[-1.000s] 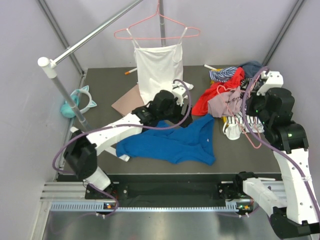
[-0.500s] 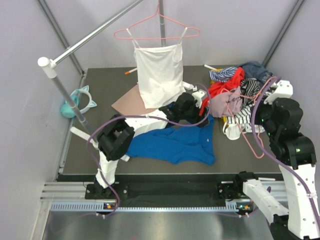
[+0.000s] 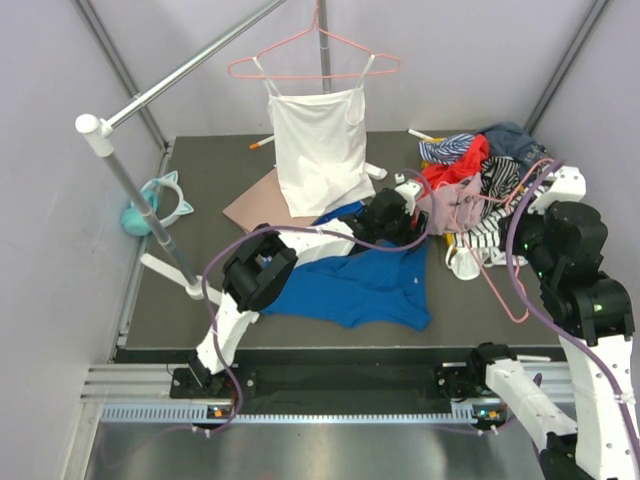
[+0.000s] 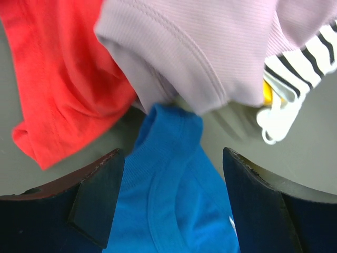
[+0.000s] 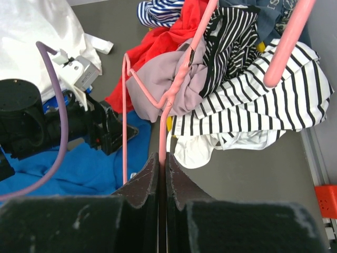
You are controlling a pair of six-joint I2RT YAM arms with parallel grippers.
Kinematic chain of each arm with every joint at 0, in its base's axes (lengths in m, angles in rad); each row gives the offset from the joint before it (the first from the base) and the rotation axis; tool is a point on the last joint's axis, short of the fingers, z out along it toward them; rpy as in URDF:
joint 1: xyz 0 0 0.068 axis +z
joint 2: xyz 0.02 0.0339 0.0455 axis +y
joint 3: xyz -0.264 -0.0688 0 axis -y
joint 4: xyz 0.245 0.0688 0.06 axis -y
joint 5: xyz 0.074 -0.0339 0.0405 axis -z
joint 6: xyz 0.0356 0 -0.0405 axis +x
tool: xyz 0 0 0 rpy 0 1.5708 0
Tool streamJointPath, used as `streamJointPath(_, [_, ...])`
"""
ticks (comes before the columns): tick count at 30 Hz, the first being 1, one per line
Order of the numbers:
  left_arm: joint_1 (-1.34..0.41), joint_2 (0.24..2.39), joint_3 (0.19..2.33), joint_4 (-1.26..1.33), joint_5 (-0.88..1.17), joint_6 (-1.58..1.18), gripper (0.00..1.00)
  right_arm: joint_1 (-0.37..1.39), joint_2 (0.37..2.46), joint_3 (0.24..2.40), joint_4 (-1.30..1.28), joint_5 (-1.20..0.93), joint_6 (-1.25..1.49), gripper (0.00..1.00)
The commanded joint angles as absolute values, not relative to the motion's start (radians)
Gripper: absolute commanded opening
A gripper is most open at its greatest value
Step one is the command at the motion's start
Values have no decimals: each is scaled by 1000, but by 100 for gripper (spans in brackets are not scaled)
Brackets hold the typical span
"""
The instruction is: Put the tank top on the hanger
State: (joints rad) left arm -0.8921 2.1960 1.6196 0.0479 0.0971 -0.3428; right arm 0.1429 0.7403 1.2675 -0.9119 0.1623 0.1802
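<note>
The blue tank top (image 3: 350, 285) lies crumpled on the dark table. One strap (image 4: 174, 132) reaches up to the mauve garment (image 4: 210, 47). My left gripper (image 4: 172, 174) is open just above that strap, a finger on either side, not closed on it. From above, the left gripper (image 3: 412, 222) sits at the top's upper right corner. The right gripper (image 5: 162, 158) is shut on the wire of the pink hanger (image 5: 181, 79). It holds the hanger (image 3: 497, 283) over the right-hand clothes pile. The tank top (image 5: 89, 163) lies left of the hanger.
A clothes pile at the back right holds a red garment (image 3: 452, 168), a striped top (image 5: 253, 89) and white items (image 3: 462, 262). A white camisole (image 3: 320, 140) hangs on another pink hanger from the rail (image 3: 190, 68). A brown card (image 3: 255, 205) and a teal toy (image 3: 160, 200) lie left.
My left arm has swung right across the tank top to its strap beside the pile, jaws slightly narrower. The right arm has shifted right and nearer, still holding the hanger.
</note>
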Motion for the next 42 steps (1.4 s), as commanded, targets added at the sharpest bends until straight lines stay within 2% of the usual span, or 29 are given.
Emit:
streamJointPath(1, [-897,2223,1689,68,25,-310,80,130,712,1243,-900,143,193,0])
streamJointPath(8, [-897,2276,1716,35,43,-268,77,130,706,1218,-891,130,206,0])
streamJointPath(11, [-897,2281,1715,35,48,-279,63,130,707,1209,-887,124,206,0])
streamJointPath(12, [-897,2280,1713,37,45,-281,52,129,709,1207,-887,120,206,0])
streamJointPath(15, [-896,2275,1712,34,31,-284,29,130,715,1203,-887,109,207,0])
streamJointPath(16, [-896,2269,1712,26,23,-284,14,130,716,1200,-885,104,206,0])
streamJointPath(18, [-890,2257,1707,9,-14,-285,0,130,718,1180,-874,80,199,0])
streamJointPath(21, [-867,2201,1654,-26,-107,-345,0,130,712,1123,-830,25,202,0])
streamJointPath(26, [-807,2076,1534,-40,-111,-390,0,132,724,1052,-758,-47,221,0])
streamJointPath(33, [-746,1997,1519,-170,-146,-359,0,138,770,1009,-678,-138,207,0])
streamJointPath(42, [-735,1882,1451,-195,-164,-390,0,221,796,970,-592,-146,233,0])
